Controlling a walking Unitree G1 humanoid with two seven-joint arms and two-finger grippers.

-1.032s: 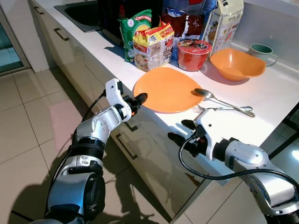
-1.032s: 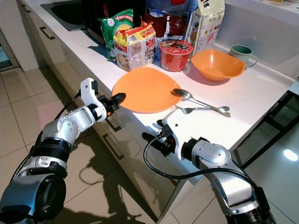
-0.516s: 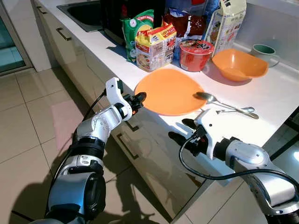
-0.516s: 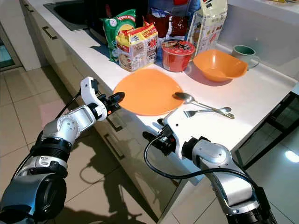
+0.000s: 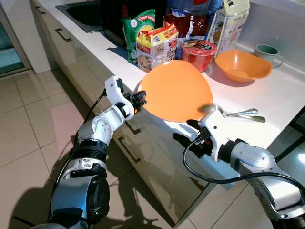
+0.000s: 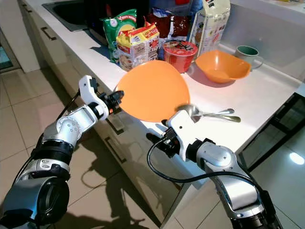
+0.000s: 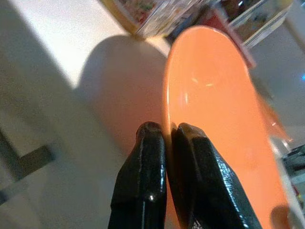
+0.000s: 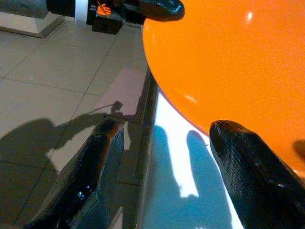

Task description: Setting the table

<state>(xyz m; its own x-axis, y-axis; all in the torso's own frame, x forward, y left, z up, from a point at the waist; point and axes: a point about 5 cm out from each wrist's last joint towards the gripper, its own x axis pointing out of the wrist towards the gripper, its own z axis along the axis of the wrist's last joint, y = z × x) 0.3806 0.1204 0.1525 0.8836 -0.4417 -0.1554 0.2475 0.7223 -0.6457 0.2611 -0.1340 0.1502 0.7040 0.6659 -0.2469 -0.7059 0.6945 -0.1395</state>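
We have the left gripper (image 5: 139,99) clenched on the near rim of the orange plate (image 5: 176,90), which stands tilted up off the white counter (image 5: 281,95), its far edge leaning toward the red noodle cup (image 5: 199,48) and its lower edge close to the spoon (image 5: 213,109). Our right gripper (image 5: 187,131) hangs released at the counter's front edge, just under the plate, its two fingers (image 8: 248,167) spread wide and holding nothing. To carry this lift well, we judge that we should keep the pinch firm, since the hold is only a thin bite on the rim and the plate could swing or slip; bringing the right gripper up under the low edge would steady it, and we should clear the spoon and the fork (image 5: 245,112) before moving away. Counting what we can see: one orange plate, one orange bowl (image 5: 241,65), one spoon, one fork, one green mug (image 5: 267,51), one red noodle cup, one carton (image 5: 229,21), and at least three snack packets (image 5: 156,45) grouped behind the plate, with more packaging partly hidden behind them.
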